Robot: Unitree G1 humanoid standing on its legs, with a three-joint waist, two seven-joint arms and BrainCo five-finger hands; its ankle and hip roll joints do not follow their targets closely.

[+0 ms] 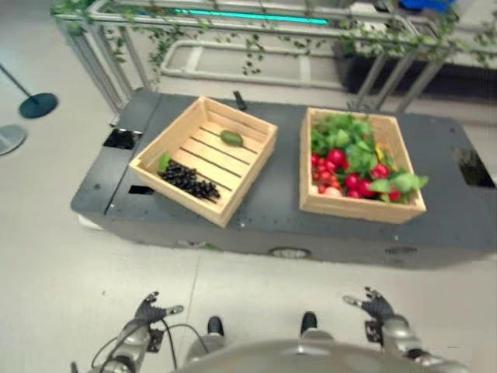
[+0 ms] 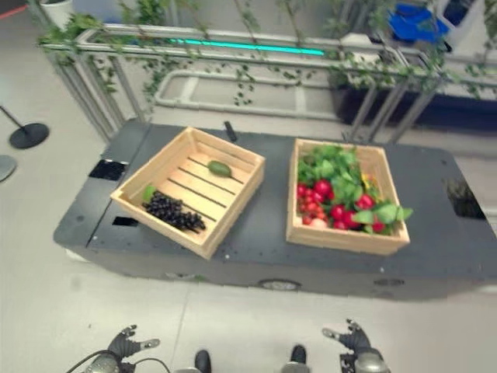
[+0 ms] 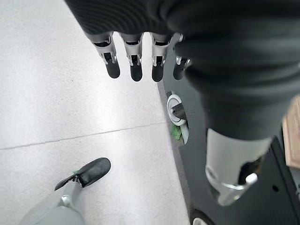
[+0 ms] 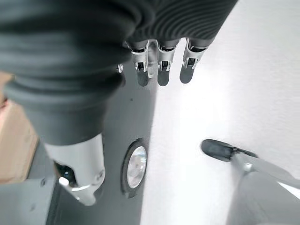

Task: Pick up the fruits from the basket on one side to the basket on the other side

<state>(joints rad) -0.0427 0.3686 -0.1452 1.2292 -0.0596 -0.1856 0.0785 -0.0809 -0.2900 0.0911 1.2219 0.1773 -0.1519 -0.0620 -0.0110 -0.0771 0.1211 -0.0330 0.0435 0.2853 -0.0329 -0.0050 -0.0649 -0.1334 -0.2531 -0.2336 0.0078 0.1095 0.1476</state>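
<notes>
Nearest, both hands hang empty with fingers relaxed, short of the counter (image 1: pixel 279 210): left hand (image 1: pixel 150 312), right hand (image 1: pixel 376 305). Beyond, the full fruit basket (image 1: pixel 360 208) lies almost straight ahead of the right hand; the other basket (image 1: pixel 180 198) sits left of it.

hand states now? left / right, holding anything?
Left hand: open, fingers relaxed, holding nothing, just above counter height.
Right hand: open, fingers relaxed, holding nothing, just above counter height.
</notes>
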